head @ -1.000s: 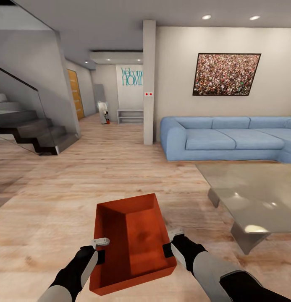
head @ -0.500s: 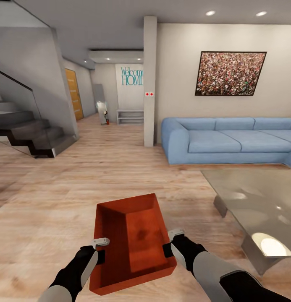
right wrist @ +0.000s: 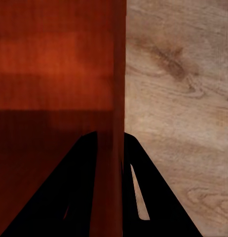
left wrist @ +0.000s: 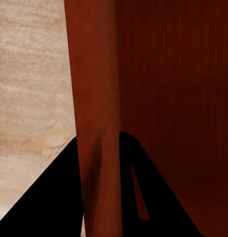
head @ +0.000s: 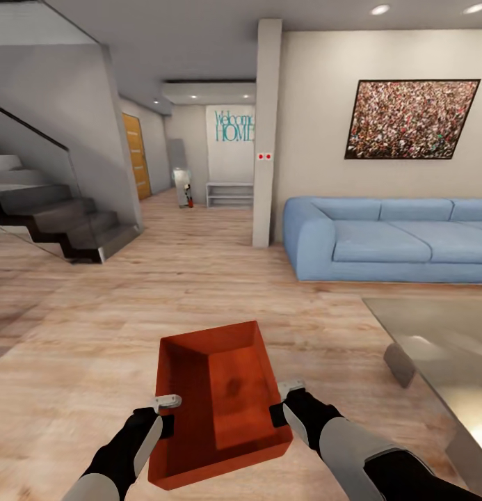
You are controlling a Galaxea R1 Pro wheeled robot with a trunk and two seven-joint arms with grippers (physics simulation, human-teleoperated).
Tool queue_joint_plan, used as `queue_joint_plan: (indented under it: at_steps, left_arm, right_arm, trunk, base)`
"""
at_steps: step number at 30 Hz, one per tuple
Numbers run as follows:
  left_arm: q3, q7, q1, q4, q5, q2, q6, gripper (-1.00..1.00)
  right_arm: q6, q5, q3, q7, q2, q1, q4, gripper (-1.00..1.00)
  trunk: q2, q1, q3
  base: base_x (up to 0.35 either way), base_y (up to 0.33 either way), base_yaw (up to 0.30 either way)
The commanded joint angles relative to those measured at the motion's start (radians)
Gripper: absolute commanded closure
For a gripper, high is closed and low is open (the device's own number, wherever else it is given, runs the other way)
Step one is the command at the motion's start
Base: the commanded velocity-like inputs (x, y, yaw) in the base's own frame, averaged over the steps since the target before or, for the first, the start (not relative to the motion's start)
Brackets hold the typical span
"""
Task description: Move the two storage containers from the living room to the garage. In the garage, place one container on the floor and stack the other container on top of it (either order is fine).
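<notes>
From the head view, we carry one storage container (head: 220,400), the deeper red-orange box, lifted clear of the light wood-plank floor (head: 129,313) and held between our two arms low in front of us. Our left gripper (head: 167,410) clamps the box's left wall and our right gripper (head: 286,400) clamps its right wall, so the box hangs level with its open top up and nothing inside it. Around us lies the living room: a blue sofa (head: 394,240) against the far wall, a grey low table (head: 442,355) at our right, a dark staircase (head: 53,219) at our left, and a hallway with a wooden door (head: 138,154) ahead. In the left wrist view, the dark fingers (left wrist: 55,197) straddle the container's wall (left wrist: 96,98), one outside over the planks and one inside against the ribbed red face, so these jaws are clenched on the container. In the right wrist view, the fingers (right wrist: 74,187) likewise pinch the opposite wall (right wrist: 118,74), with wood floor (right wrist: 178,98) beyond, so that grasp is closed on the box too. We judge the task to be at an early stage: one container is picked up but not yet out of the living room, and the carry to the garage, the set-down on concrete, the fetching of the second container and the stacking all remain.
</notes>
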Motion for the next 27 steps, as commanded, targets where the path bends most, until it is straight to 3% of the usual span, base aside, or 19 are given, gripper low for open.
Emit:
queue_joint_plan:
  at_steps: [1, 9, 27]
  left_arm:
    - [-0.001, 0.009, 0.0, -0.003, 0.012, 0.004, 0.002, 1.0]
    - [-0.001, 0.009, 0.0, -0.003, 0.012, 0.004, 0.002, 1.0]
    - [-0.001, 0.009, 0.0, -0.003, 0.012, 0.006, 0.002, 1.0]
  right_arm:
    - [0.008, 0.018, -0.006, -0.001, 0.0, -0.001, -0.001, 1.0]
    - [0.008, 0.018, -0.006, -0.001, 0.0, -0.001, -0.001, 1.0]
    - [0.008, 0.018, -0.006, -0.001, 0.0, -0.001, -0.001, 1.0]
  trunk:
    - [0.0, 0.0, -0.001]
    - [0.0, 0.0, -0.001]
    - [0.0, 0.0, -0.001]
  base:
    - [0.341, 0.139, 0.285]
    - [0.341, 0.142, 0.22]
    - [0.341, 0.143, 0.007]
